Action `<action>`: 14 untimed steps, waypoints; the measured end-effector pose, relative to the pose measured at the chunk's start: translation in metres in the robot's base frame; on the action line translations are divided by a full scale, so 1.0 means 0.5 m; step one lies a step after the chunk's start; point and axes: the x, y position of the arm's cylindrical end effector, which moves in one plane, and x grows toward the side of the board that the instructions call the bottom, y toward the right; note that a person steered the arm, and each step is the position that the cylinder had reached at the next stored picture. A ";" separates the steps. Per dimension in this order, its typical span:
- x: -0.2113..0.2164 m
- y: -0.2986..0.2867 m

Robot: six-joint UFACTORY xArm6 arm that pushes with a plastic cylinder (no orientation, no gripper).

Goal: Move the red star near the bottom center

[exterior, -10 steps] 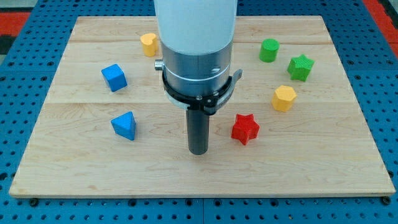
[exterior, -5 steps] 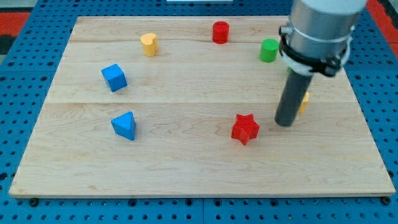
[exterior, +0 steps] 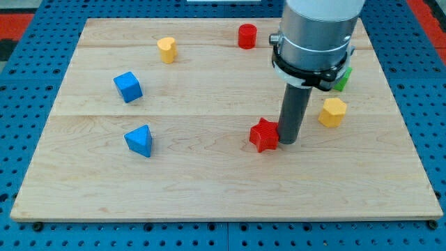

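The red star [exterior: 263, 135] lies on the wooden board [exterior: 209, 188], a little right of the board's middle and below it. My tip [exterior: 288, 141] stands right against the star's right side, touching it. The arm's grey body rises from the rod toward the view's top and hides part of the board behind it.
A yellow hexagonal block [exterior: 333, 111] lies just right of the rod. A green block [exterior: 342, 79] peeks out behind the arm. A red cylinder [exterior: 247, 35] and a yellow block [exterior: 166, 49] sit near the top. A blue cube [exterior: 128, 86] and a blue triangular block [exterior: 139, 140] are at the left.
My tip went from left of the star to its right side, then came back left against it. The star has slid a little to the left and up.
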 end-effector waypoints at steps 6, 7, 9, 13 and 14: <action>-0.097 -0.039; -0.096 -0.080; -0.056 -0.044; -0.006 -0.034; -0.066 0.004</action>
